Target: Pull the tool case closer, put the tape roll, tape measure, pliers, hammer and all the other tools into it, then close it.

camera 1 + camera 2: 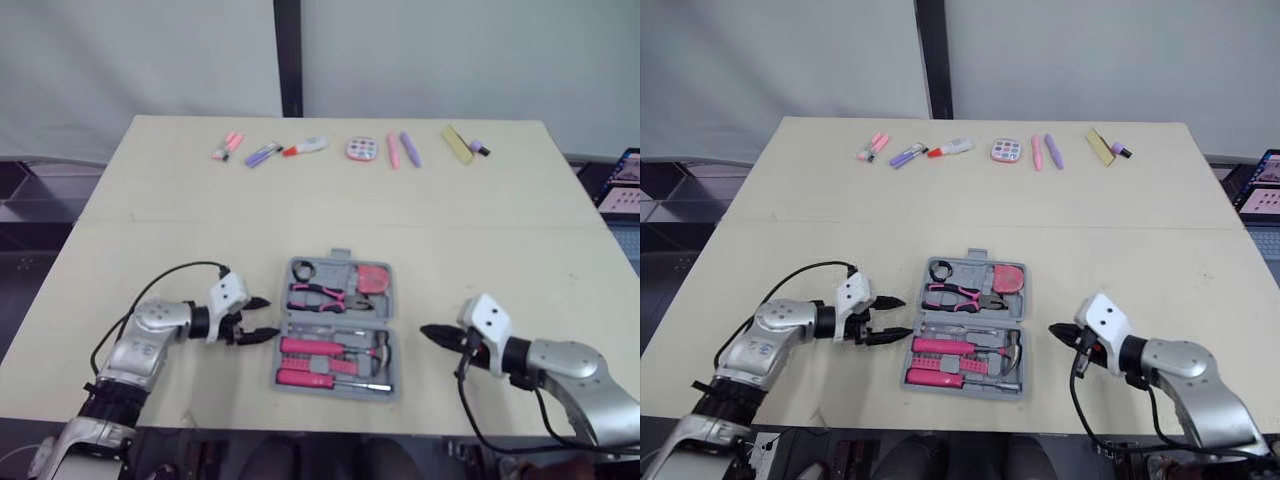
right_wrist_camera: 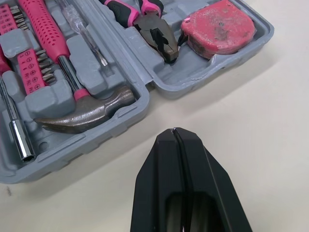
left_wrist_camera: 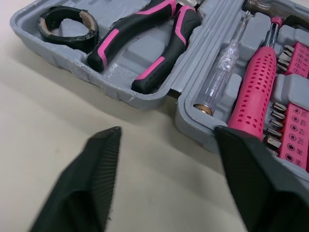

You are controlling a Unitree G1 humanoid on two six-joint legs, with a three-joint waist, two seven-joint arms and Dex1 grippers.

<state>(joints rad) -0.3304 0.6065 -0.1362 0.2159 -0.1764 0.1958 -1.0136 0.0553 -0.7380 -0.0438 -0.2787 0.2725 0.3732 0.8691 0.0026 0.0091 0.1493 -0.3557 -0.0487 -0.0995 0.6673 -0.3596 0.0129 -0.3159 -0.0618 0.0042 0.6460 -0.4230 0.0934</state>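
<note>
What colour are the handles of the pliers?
Black with pink; the pliers show best in the left wrist view.

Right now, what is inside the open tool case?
The tool case holds a tape roll, pliers, tape measure, hammer, pink screwdriver, clear tester and small bits. Whatever lies under them is covered.

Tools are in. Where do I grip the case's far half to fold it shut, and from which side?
Probably the thin rim of the case at its far-left corner, beside the tape roll, coming from the robot's left with the open left gripper. The hinge runs across the middle, so lifting far from it should swing that half over.
</note>
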